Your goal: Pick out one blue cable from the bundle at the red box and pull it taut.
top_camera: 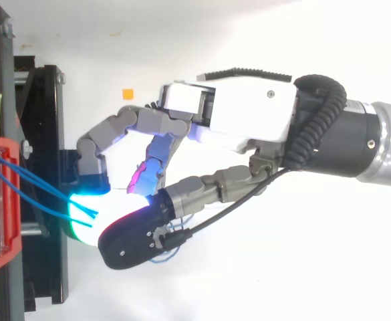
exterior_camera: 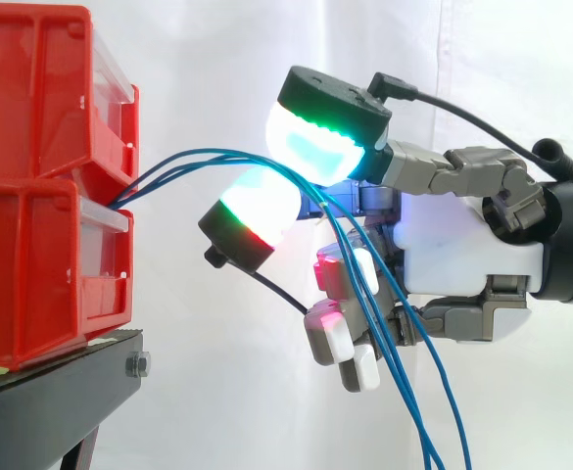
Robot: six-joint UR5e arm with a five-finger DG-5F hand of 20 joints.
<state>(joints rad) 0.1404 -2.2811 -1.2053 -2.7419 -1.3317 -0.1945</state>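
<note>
Several blue cables (exterior_camera: 183,162) from red bins (exterior_camera: 41,186), hand (exterior_camera: 462,245) pinching them between pads (exterior_camera: 315,147), lower ends cut off

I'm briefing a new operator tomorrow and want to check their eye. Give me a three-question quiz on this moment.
1. True or false: the blue cables run from the red bins to the hand.
2. Past the hand, the cables: A) hang downward, B) rise upward, C) loop back into the bins.
3. Fill in: the bins sit on a ____ stand.

Key: 1 true; 2 A; 3 black.
</note>
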